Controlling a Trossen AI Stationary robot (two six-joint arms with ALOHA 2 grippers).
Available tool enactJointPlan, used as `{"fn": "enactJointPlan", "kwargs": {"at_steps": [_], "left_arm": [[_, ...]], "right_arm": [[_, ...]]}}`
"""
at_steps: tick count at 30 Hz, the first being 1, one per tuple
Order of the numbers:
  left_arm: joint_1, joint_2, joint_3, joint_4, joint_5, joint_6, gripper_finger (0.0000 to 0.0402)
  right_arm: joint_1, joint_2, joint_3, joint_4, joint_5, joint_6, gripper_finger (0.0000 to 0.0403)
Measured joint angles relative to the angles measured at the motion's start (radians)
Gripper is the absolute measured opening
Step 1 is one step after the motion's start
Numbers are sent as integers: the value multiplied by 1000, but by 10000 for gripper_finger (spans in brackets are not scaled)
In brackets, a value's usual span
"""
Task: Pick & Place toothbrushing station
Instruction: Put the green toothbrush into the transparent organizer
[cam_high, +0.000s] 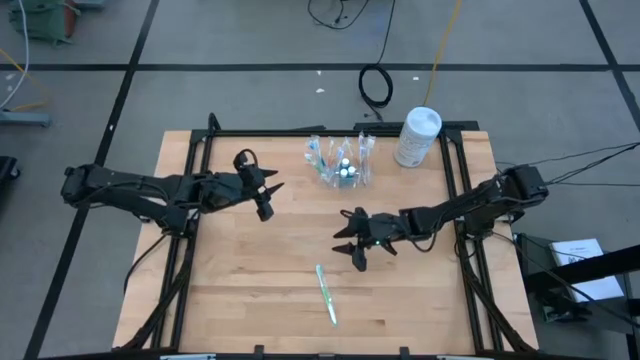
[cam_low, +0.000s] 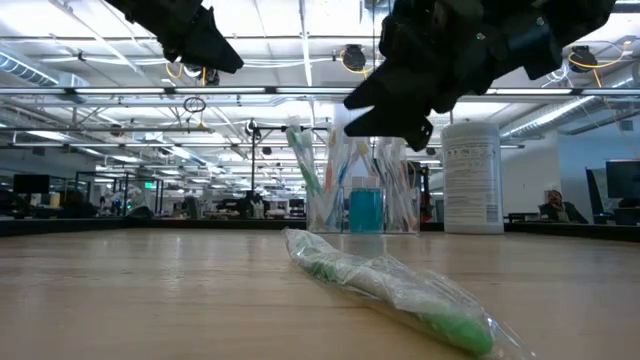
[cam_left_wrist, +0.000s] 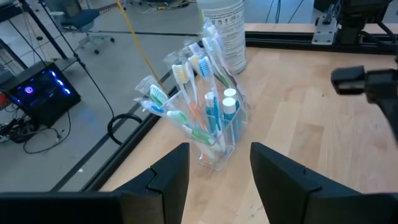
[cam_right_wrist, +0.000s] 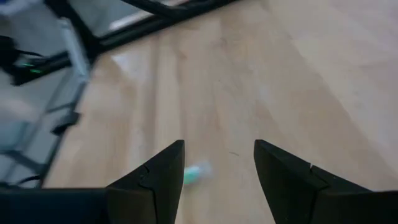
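Note:
A clear plastic cup (cam_high: 341, 163) stands at the table's far middle, holding several wrapped toothbrushes and three blue white-capped tubes; it also shows in the left wrist view (cam_left_wrist: 214, 134) and the low view (cam_low: 362, 195). One wrapped green toothbrush (cam_high: 326, 293) lies flat on the table near the front edge; it shows in the low view (cam_low: 395, 290) and its end in the right wrist view (cam_right_wrist: 198, 172). My left gripper (cam_high: 270, 197) is open and empty, left of the cup. My right gripper (cam_high: 352, 243) is open and empty, above the table between the cup and the lone toothbrush.
A white round-lidded canister (cam_high: 418, 136) stands at the table's far right, beside the cup. Black rails (cam_high: 455, 170) run along the table's left, right and far sides. Bare wood lies at the near left (cam_high: 240, 290).

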Motion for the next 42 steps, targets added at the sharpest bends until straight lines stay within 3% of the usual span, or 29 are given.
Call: {"fn": "enactJointPlan", "kwargs": {"at_steps": [6,20,27,34,42], "left_arm": [[0,0,0,-1,0,-1,172],[-1,0,0,-2,0,-4,172],[-2,0,0,4,6,-4,172],[-2,0,0,35,6,-4,172],[-2,0,0,41,6,-4,172]], "right_arm": [[14,45,6,90,-40,54,185],[161,257,232,-25,-35,197,167],[224,271,251,-35,100,252,167],[272,271,251,-190,244,299,167],[267,325,249,-220,273,395,167]]}}
